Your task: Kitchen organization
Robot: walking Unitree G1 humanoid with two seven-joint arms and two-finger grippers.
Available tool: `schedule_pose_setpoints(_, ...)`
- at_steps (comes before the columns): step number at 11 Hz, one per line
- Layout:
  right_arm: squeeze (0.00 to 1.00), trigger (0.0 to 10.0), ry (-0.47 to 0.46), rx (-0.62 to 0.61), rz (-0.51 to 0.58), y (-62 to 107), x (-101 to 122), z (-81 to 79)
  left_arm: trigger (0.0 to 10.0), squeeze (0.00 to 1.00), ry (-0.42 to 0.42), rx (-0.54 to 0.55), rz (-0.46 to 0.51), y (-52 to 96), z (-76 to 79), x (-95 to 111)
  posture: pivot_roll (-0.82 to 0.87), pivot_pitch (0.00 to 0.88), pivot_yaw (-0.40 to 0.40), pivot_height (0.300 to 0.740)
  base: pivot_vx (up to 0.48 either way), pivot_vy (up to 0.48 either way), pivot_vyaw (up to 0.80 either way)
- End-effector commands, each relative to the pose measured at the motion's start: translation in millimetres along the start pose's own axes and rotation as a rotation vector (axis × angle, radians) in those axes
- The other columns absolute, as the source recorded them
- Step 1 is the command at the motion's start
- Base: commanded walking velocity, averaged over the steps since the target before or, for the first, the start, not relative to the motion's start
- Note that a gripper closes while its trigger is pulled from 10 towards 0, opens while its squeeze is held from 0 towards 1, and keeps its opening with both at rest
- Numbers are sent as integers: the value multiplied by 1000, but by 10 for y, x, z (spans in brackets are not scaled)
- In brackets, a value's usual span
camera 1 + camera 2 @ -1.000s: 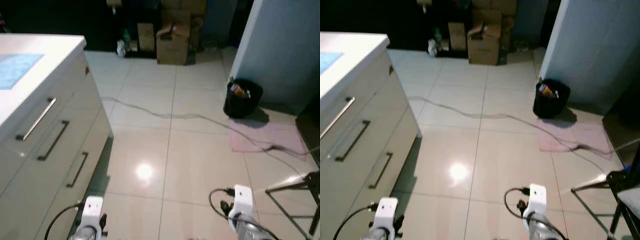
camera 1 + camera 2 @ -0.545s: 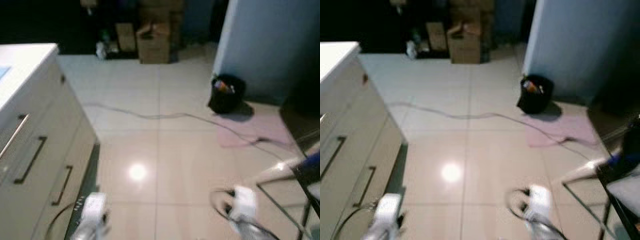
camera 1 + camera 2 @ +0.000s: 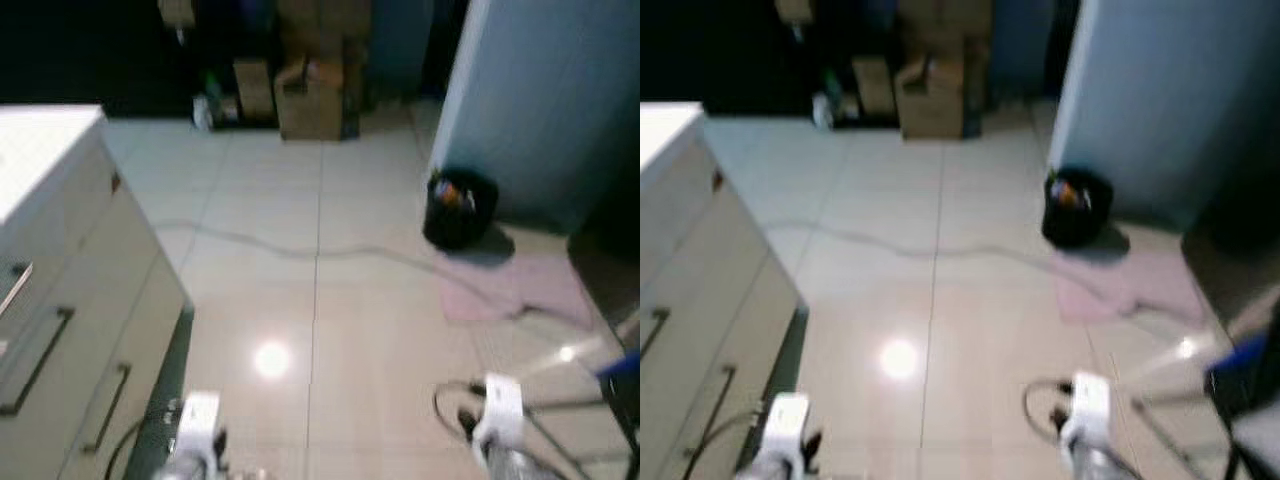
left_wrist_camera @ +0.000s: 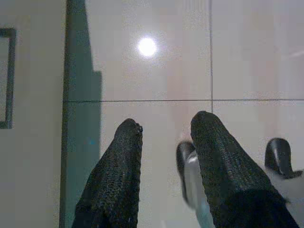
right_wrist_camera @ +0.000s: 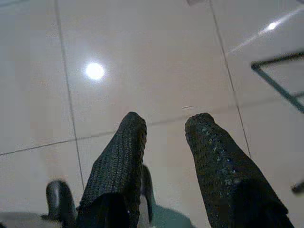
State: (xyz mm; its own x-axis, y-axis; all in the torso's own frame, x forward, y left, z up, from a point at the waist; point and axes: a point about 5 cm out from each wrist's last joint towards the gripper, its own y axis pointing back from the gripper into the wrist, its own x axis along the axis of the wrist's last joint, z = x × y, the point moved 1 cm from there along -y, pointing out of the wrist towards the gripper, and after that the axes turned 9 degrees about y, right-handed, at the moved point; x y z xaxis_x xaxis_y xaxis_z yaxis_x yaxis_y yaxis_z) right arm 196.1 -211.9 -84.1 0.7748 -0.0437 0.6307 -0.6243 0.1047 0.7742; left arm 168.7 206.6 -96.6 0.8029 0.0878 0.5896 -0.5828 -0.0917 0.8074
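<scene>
Camera has swung right, robot walking. Cabinet (image 3: pixel 70 330) slides off beside left hand (image 4: pixel 164 126); bin (image 3: pixel 458 208) ahead of right hand (image 5: pixel 164 126). Both hands released, empty. No kitchen item reached yet.

1. Tiled floor (image 3: pixel 340 300): broad open stretch ahead, blurred.
2. White cabinet (image 3: pixel 60 330) with dark drawer handles: bounds the passage on the left.
3. Cable (image 3: pixel 290 248): lies across the floor, cabinet side to pink mat (image 3: pixel 520 290).
4. Black bin (image 3: pixel 460 208): against the blue wall (image 3: pixel 550 100), at right.
5. Cardboard boxes (image 3: pixel 310 95): far end.
6. Dark-framed furniture (image 3: pixel 600 400): near right.
</scene>
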Motion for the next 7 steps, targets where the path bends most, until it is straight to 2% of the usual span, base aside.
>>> schedule_pose_setpoints(1, 0, 10000, -2, 29, 11, -15, 41, -114, 10000, 0, 0, 33, -3, 10, -119, 2, 59, 74, 24, 740, 394, 0, 0)
schedule_pose_setpoints(7, 0, 10000, -10, 36, 16, -17, 52, -131, 10000, 0, 5, 37, 2, 5, -130, 27, 60, 84, 24, 740, 394, 0, 0)
